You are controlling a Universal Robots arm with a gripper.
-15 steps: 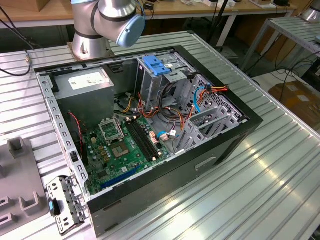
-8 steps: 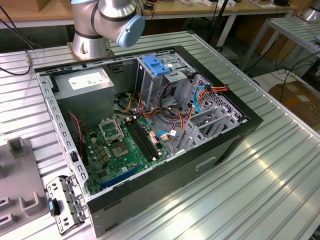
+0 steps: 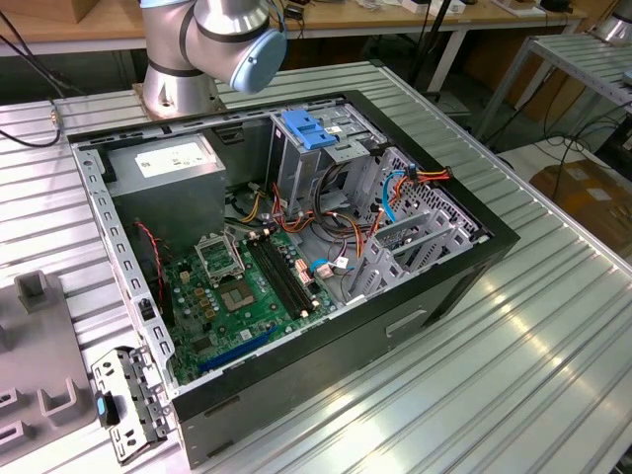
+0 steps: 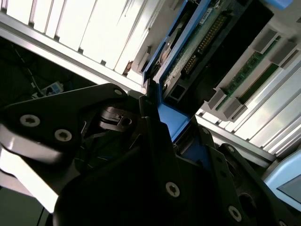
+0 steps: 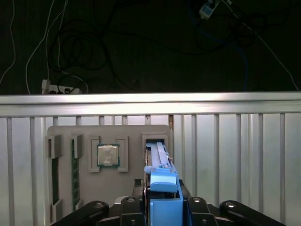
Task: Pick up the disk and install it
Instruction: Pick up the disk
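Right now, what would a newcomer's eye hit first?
The open computer case sits mid-frame in the exterior view, green motherboard exposed, a blue bracket atop its drive cage. In the first wrist view, the gripper clamps the blue-railed disk edge-on, close to a grey tray holding a processor chip.

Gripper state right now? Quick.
Gripper: closed on the disk, clamped at its blue-railed edge; the disk stands on edge at a slot of the grey holder.
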